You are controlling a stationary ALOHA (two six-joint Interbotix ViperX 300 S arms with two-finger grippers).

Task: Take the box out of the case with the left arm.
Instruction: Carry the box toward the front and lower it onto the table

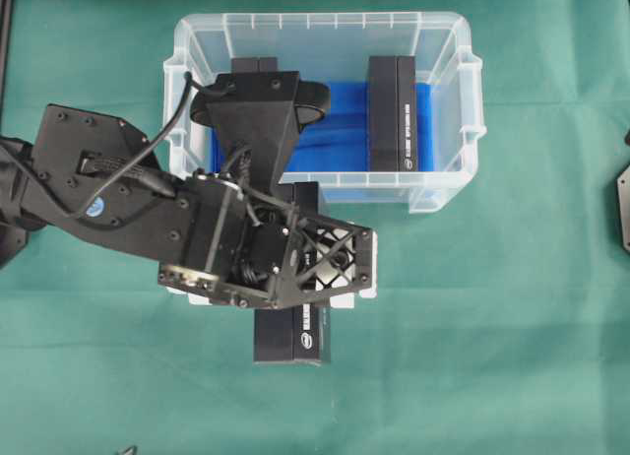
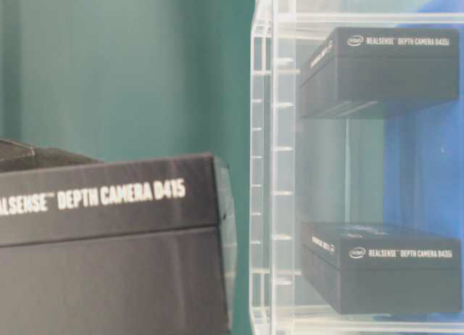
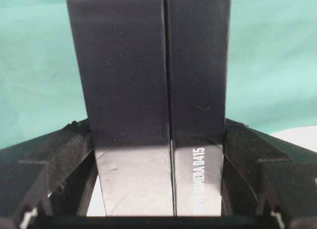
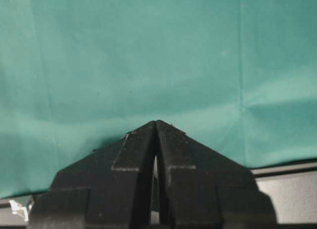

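Observation:
My left gripper (image 3: 158, 135) is shut on a long black box (image 3: 148, 90) printed "DEPTH CAMERA D415", its fingers (image 3: 74, 144) pressing both long sides. From overhead, this box (image 1: 290, 342) is outside the clear case (image 1: 433, 194), just in front of its near wall over the green cloth, sticking out from under the left arm (image 1: 266, 248). The table-level view has the same box (image 2: 109, 241) left of the case wall (image 2: 272, 168). I cannot tell whether it touches the cloth. My right gripper (image 4: 156, 124) is shut on nothing above bare cloth.
Two more black boxes stay in the case on its blue floor: one on the right (image 1: 392, 110) and one at the back left (image 1: 254, 66), partly under the left arm. A bit of the right arm (image 1: 623, 209) shows at the right edge.

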